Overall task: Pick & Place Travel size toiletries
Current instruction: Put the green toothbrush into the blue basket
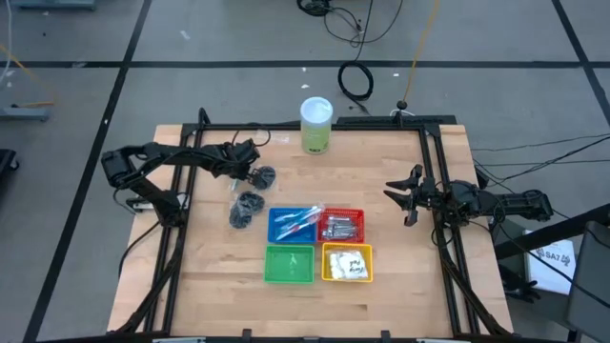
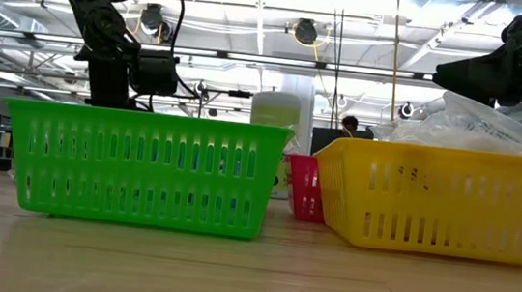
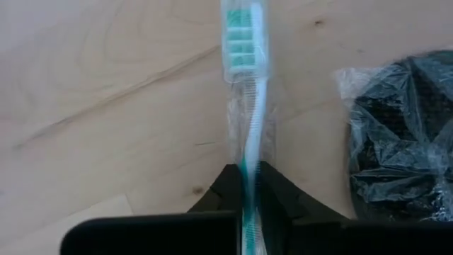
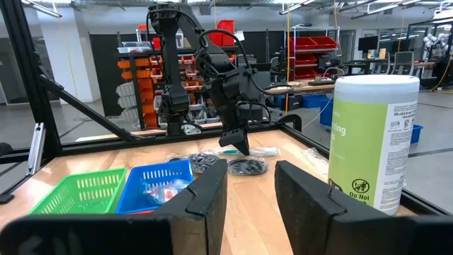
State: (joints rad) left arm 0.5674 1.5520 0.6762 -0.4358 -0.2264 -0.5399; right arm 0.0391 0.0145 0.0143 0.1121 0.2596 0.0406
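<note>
The left gripper [image 3: 249, 185] is clamped on a clear-wrapped white toothbrush with green bristles [image 3: 246, 85], lying on the wooden table [image 3: 106, 106] beside a wrapped dark grey round puff [image 3: 400, 134]. The right gripper [image 4: 249, 195] hangs half-open, empty, at the table's right edge.

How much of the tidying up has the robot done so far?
Some is done: the blue basket, red basket and yellow basket already hold items. Now the left end effector is shut on a wrapped toothbrush. Three dark puffs still wait on the table; the green basket looks empty.
</note>
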